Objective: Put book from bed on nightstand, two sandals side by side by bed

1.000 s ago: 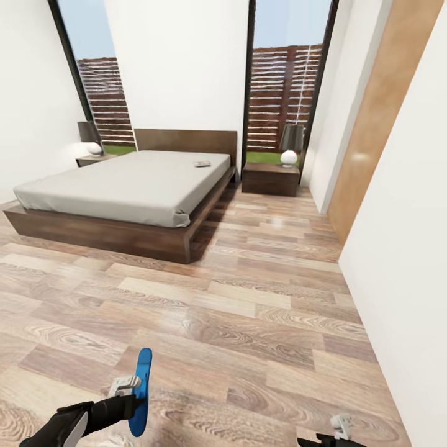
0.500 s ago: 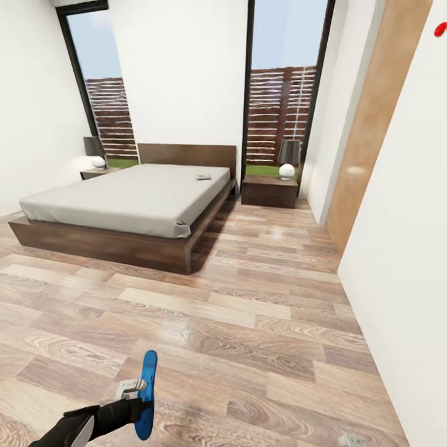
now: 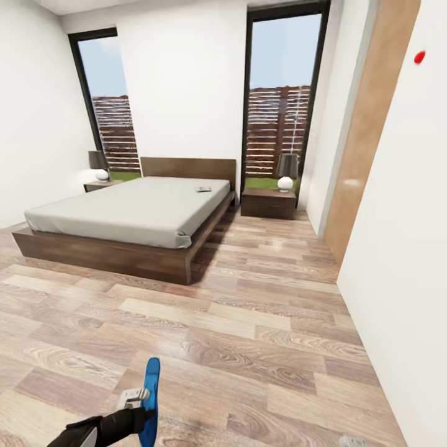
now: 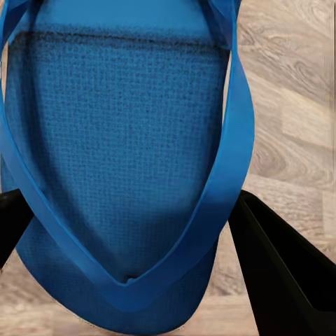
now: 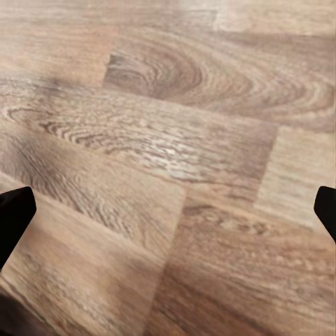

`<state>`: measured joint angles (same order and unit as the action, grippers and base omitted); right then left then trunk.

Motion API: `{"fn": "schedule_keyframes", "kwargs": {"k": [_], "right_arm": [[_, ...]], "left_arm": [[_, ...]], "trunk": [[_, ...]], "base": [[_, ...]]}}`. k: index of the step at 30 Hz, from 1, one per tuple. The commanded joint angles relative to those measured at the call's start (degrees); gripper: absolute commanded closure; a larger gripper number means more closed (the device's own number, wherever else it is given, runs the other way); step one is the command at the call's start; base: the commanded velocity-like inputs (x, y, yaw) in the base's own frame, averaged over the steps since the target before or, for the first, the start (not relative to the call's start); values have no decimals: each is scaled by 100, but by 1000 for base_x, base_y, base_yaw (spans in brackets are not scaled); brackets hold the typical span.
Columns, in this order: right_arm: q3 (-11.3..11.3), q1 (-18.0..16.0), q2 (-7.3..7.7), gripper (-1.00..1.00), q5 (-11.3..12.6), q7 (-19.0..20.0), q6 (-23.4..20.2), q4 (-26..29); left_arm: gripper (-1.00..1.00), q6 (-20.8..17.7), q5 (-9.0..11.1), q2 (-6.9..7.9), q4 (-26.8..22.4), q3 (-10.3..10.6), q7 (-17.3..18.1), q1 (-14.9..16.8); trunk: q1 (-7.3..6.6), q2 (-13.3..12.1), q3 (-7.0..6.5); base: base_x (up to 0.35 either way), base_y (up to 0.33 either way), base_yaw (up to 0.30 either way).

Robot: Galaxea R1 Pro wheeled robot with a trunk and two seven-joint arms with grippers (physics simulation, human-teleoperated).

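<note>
Carrying: left gripper (image 3: pixel 141 403) closed on bright blue flat sandal (image 3: pixel 149 398), at 7 o'clock, forearm reaching forward.
Change: view has lifted; grey-mattressed dark wood bed (image 3: pixel 127 214) sits farther off.
Book: thin paperback (image 3: pixel 203 189) on mattress, 12 o'clock.
Right gripper (image 5: pixel 168 210): spread apart, empty.

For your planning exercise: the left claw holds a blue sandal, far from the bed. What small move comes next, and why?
Probably roll forward toward the bed: the sandal is gripped in the left claw, with open floor between.
</note>
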<state>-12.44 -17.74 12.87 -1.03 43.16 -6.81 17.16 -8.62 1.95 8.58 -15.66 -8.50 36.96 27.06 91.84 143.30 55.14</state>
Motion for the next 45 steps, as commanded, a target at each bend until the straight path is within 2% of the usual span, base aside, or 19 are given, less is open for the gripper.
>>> {"fn": "schedule_keyframes", "kwargs": {"k": [1, 6, 45], "right_arm": [[-48, -2, -4, -100, -11, 35, -57, 7], [-48, -2, -4, -100, -11, 34, -57, 7], [-48, -2, -2, -100, -2, 26, -57, 7]], "left_arm": [[100, -21, 8, -3, 5, -28, 22, 1], [100, 36, 7, -11, 35, -23, 14, 1], [100, 44, 16, -14, 45, -20, 13, 1]], "trunk": [[-4, 1, -17], [-16, -6, -128], [-873, -1570, -828]], "base": [[0, 0, 0], [0, 0, 0], [0, 0, 0]]}}
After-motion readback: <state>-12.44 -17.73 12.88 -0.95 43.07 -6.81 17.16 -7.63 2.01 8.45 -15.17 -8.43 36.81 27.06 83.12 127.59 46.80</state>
